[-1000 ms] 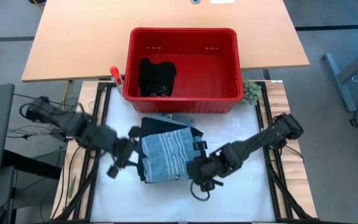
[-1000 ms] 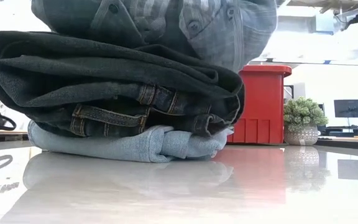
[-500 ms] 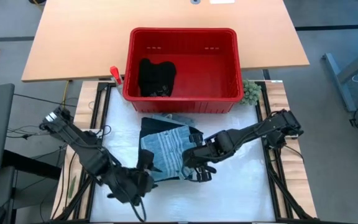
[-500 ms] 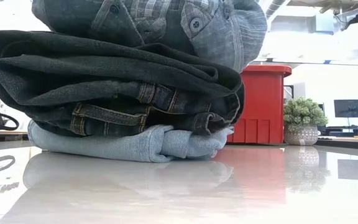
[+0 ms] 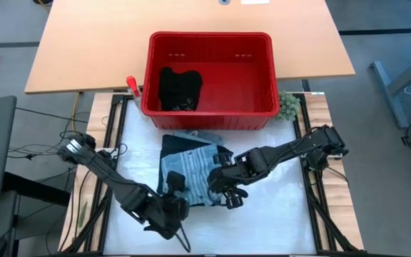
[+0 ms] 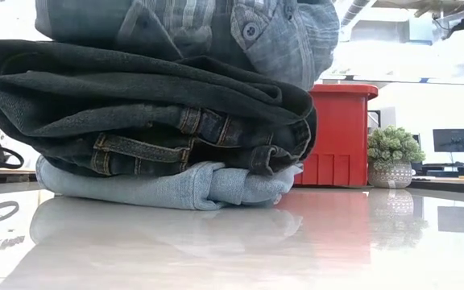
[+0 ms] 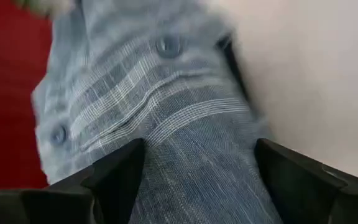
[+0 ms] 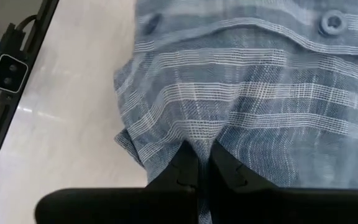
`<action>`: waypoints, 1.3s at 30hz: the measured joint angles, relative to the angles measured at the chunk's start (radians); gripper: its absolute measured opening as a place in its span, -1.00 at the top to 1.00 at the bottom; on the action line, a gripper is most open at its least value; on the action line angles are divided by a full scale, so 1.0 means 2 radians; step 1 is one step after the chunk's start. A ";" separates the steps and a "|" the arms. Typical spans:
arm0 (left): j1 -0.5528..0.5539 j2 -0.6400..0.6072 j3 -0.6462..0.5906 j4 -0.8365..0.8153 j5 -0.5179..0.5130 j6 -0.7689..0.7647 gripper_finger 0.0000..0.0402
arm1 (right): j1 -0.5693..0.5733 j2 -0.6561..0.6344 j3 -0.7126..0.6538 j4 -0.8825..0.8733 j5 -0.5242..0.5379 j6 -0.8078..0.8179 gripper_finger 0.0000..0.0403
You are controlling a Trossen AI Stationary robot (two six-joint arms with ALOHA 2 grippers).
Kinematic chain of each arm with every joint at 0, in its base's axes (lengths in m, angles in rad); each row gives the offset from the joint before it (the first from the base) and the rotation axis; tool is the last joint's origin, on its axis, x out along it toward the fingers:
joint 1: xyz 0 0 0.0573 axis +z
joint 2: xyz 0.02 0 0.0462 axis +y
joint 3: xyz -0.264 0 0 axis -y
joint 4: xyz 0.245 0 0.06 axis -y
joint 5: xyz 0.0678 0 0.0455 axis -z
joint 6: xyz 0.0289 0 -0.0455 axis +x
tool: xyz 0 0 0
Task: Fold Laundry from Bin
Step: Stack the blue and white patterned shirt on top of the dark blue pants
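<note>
The laundry is stacked at the table's middle: light denim (image 6: pixel 176 189) at the bottom, dark jeans (image 6: pixel 135 113) on it, and a blue-white striped shirt (image 5: pixel 188 175) on top. A black garment (image 5: pixel 180 87) lies in the red bin (image 5: pixel 209 34) beyond the stack. My left gripper (image 5: pixel 175 187) is open at the shirt's near left corner, its fingers (image 7: pixel 117 180) on either side of a raised ridge of the cloth. My right gripper (image 5: pixel 223 191) is shut on the shirt's near right part. The low view shows neither gripper. My left gripper stands open over the shirt; I cannot tell whether its fingers touch the cloth. My right gripper pinches a bunched ridge of the striped shirt (image 8: pixel 194 134) between its two shut fingers, near the shirt's edge. It comes slanting down from the table's right. The shirt lies on the stack.
A small green plant (image 5: pixel 287 106) stands by the bin's right near corner, and a red-handled tool (image 5: pixel 131 86) lies at its left. The white table top (image 5: pixel 262 221) shows bare near and right of the stack. Black frame rails (image 5: pixel 312 207) run along both sides.
My left gripper has swung from the stack's left side toward the near edge, down and in, tipping downward onto the shirt's near left corner. My right gripper has shifted a little toward the far left with the cloth; the shirt's right side has drawn inward.
</note>
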 joint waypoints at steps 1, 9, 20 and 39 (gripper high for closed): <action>0.002 0.008 0.000 -0.018 -0.011 -0.009 -0.49 | -0.001 -0.001 0.000 0.001 -0.001 -0.001 0.84; 0.025 0.064 0.001 -0.089 -0.038 -0.091 -0.44 | -0.008 -0.022 0.000 0.001 -0.014 -0.008 0.84; 0.040 0.064 0.116 -0.126 -0.043 -0.097 0.90 | -0.007 -0.104 0.000 -0.006 -0.040 0.011 0.59; 0.127 0.058 0.335 -0.110 0.205 -0.152 0.97 | 0.084 -0.280 -0.089 0.033 0.008 0.154 0.42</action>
